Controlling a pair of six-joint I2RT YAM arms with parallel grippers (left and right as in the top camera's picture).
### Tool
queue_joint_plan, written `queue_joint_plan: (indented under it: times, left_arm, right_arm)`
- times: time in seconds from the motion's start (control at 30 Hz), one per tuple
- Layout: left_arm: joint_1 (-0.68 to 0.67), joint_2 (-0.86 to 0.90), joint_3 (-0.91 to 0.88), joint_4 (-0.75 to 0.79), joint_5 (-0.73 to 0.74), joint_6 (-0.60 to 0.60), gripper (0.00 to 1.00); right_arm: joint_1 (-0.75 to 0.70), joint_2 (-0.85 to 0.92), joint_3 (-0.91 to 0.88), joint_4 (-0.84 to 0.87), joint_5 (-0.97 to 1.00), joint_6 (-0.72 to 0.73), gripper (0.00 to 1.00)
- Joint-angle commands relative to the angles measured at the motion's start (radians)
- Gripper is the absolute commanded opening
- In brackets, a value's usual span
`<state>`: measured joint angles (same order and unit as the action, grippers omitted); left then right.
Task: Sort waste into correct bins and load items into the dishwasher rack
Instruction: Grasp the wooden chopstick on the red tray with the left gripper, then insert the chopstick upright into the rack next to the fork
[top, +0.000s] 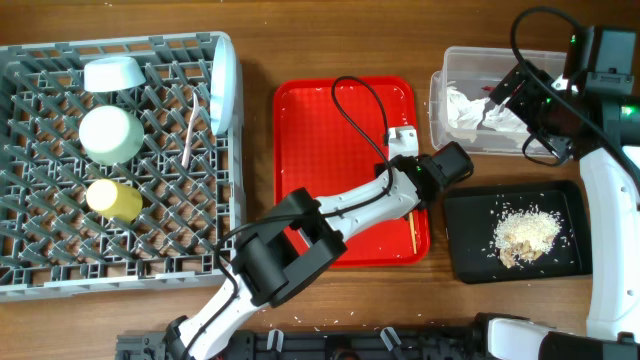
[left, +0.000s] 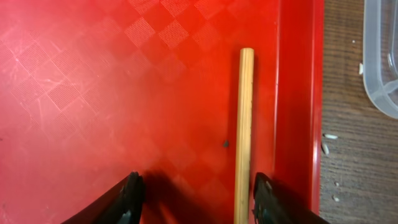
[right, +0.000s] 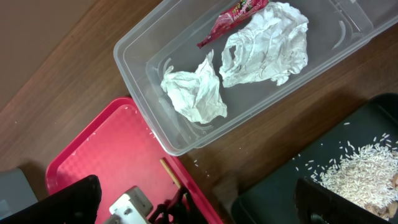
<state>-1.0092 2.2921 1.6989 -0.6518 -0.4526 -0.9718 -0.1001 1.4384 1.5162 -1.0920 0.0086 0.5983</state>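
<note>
Centrally on the worktop, a red serving tray (top: 340, 110) is seen, and a thin wooden chopstick (left: 245, 130) is laid flat on it, just beside and parallel to its right rim. The left hand (left: 196, 199) is lowered over the tray with its fingers spread; the chopstick is found between them, close to the right finger, and is not pinched. The right hand (right: 196, 186) is held above the clear plastic tub (right: 143, 68) at the far right corner, its fingers spread and nothing gripped. Two crumpled white napkins (right: 193, 93) and a small red wrapper (right: 233, 15) are contained in the tub. Nearer the front, along the right edge, a flat black tray (top: 470, 260) is set, and a heap of whitish rice (top: 525, 235) is piled in it. The grey dishwasher rack (top: 30, 270) is placed along the left edge; a small light blue dish (top: 113, 73), a pale green bowl (top: 110, 133) and a yellow cup (top: 113, 200) are loaded in it, a light blue plate (top: 224, 85) is stood on edge at its right side, and a pale pink utensil is laid across its pegs.
</note>
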Motion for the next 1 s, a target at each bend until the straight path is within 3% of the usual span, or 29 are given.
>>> queue_joint_plan:
  times: [0.0,0.1,0.4,0.5,0.8,0.83,0.97]
  left_arm:
    - [-0.003,0.058,0.001,-0.009,-0.010,-0.013,0.50]
    - [-0.003,0.058,0.001,-0.020,-0.010,-0.001,0.39]
    - [-0.003,0.056,0.001,-0.093,-0.021,-0.001,0.20]
    - [-0.003,0.036,0.001,-0.127,-0.021,-0.001,0.08]
    - [0.038,-0.243,0.001,-0.241,-0.009,0.006,0.04]
    - [0.050,-0.274,0.001,-0.250,-0.009,0.038,0.04]
    - [0.150,-0.446,0.001,-0.332,-0.010,0.359,0.04]
  right_arm:
    - [-0.001,0.005,0.013,0.004,0.016,0.006,1.00]
    - [-0.001,0.005,0.013,0.003,0.016,0.007,1.00]
    - [-0.001,0.005,0.013,0.004,0.016,0.007,1.00]
    - [-0.001,0.005,0.014,0.003,0.016,0.006,1.00]
    - [-0.001,0.005,0.013,0.004,0.016,0.007,1.00]
    - [-0.001,0.005,0.013,0.004,0.016,0.007,1.00]
    - [-0.001,0.005,0.013,0.004,0.016,0.006,1.00]
